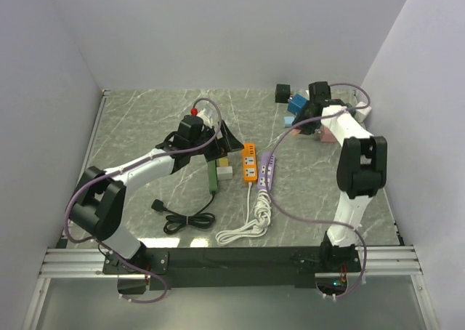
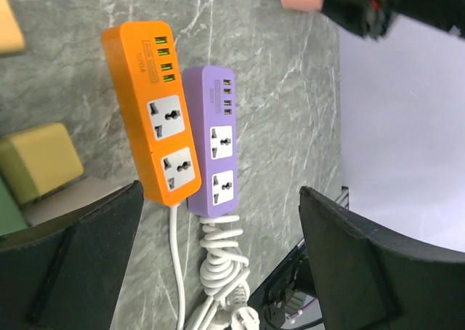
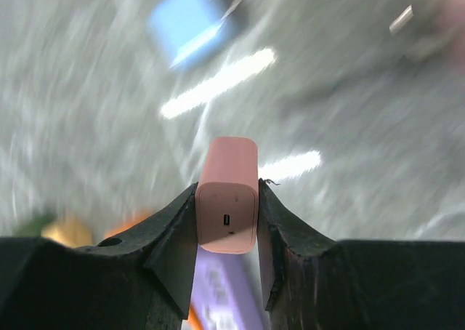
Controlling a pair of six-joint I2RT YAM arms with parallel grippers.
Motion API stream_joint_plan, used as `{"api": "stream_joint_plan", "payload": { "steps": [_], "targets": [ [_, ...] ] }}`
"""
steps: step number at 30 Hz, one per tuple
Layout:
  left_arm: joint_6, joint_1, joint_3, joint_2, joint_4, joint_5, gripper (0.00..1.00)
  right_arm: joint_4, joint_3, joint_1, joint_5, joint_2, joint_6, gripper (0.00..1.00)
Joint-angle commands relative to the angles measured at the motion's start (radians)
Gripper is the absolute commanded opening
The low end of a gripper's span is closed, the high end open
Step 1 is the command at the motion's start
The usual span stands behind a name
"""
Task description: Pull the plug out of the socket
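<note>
Tabletop [image 1: 145, 126] of grey marble pattern fills the top external view. An orange power strip [image 1: 249, 163] and a purple power strip [image 1: 267, 171] lie side by side at its middle, with a coiled white cord [image 1: 247, 224] nearer the arm bases. The left gripper [image 1: 221, 150] hangs just left of the strips. The right gripper [image 1: 317, 124] is well apart at the back right, with the pink plug [image 1: 329, 134] in it.

Left wrist: the left gripper [image 2: 221, 199] is spread wide and empty above both strips, whose sockets are all bare.

Right wrist: the right gripper [image 3: 227, 214] is clamped on the pink plug [image 3: 227, 195], above the blurred table.
</note>
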Motion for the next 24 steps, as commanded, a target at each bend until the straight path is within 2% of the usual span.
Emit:
{"api": "stream_joint_plan", "payload": {
  "steps": [1,5,7,9,10,11,12,15,16,19,24],
  "targets": [
    [0.029,0.000,-0.011,-0.073,-0.052,-0.053,0.94,-0.029,0.132,-0.050,0.092,0.104,0.108,0.00],
    [0.085,0.000,0.016,-0.088,-0.170,-0.143,0.94,-0.054,0.253,-0.089,0.116,0.215,0.145,0.02],
    [0.108,0.000,0.045,-0.082,-0.223,-0.191,0.94,-0.069,0.324,-0.092,0.101,0.252,0.146,0.10],
    [0.126,0.000,0.070,-0.067,-0.278,-0.242,0.94,-0.091,0.384,-0.127,0.086,0.297,0.142,0.26],
    [0.140,0.000,0.078,-0.060,-0.293,-0.259,0.94,-0.098,0.399,-0.133,0.063,0.308,0.134,0.46],
    [0.146,0.003,0.085,-0.053,-0.309,-0.273,0.94,-0.112,0.413,-0.138,0.058,0.308,0.130,0.55],
    [0.154,0.001,0.100,-0.042,-0.332,-0.295,0.94,-0.106,0.404,-0.144,0.032,0.294,0.127,0.68],
    [0.174,0.010,0.108,-0.034,-0.344,-0.314,0.94,-0.088,0.341,-0.153,0.021,0.198,0.114,0.83],
    [0.181,0.021,0.108,-0.033,-0.344,-0.316,0.94,-0.104,0.335,-0.158,0.032,0.175,0.114,0.92],
    [0.198,0.044,0.107,-0.028,-0.343,-0.314,0.94,-0.138,0.268,-0.159,0.017,0.058,0.087,0.94],
    [0.256,0.049,0.122,0.007,-0.372,-0.326,0.94,-0.069,-0.016,-0.119,-0.080,-0.213,0.010,0.94]
  ]
}}
